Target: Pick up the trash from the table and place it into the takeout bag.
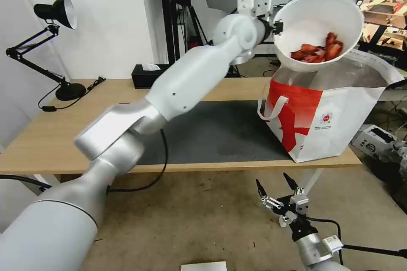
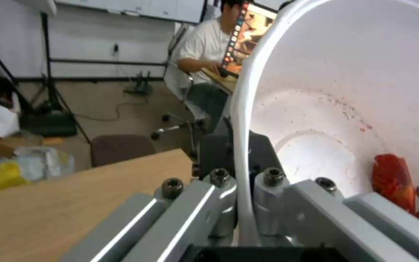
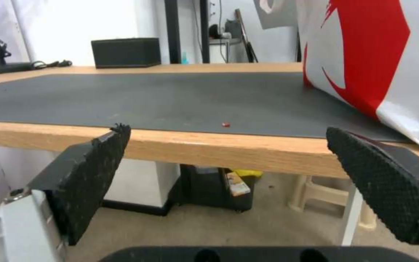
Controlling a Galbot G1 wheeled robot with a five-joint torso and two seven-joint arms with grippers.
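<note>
Light wood runs the length of the bench (image 1: 51,135), with a dark grey mat (image 1: 220,131) over its middle and a black tissue box (image 1: 146,75) at its far edge, beyond the mat. On the mat's right end, at the bench's right end, stands the takeout bag (image 1: 335,118), white and red, its mouth open and its white strap handle (image 1: 273,108) hanging on the side toward the mat. The left end effector (image 1: 275,27) is raised above the bag and clamped on the rim of the white bowl (image 1: 318,29); the left wrist view shows the rim (image 2: 243,145) pinched between its fingers. The bowl is tilted over the bag's mouth, with the red food scraps (image 1: 316,53) gathered at its lower side. The right end effector (image 1: 275,188) hangs below the bench's near edge, in front of the bag, fingers spread wide and holding nothing. A tiny red crumb (image 3: 226,124) lies on the mat near the bag.
</note>
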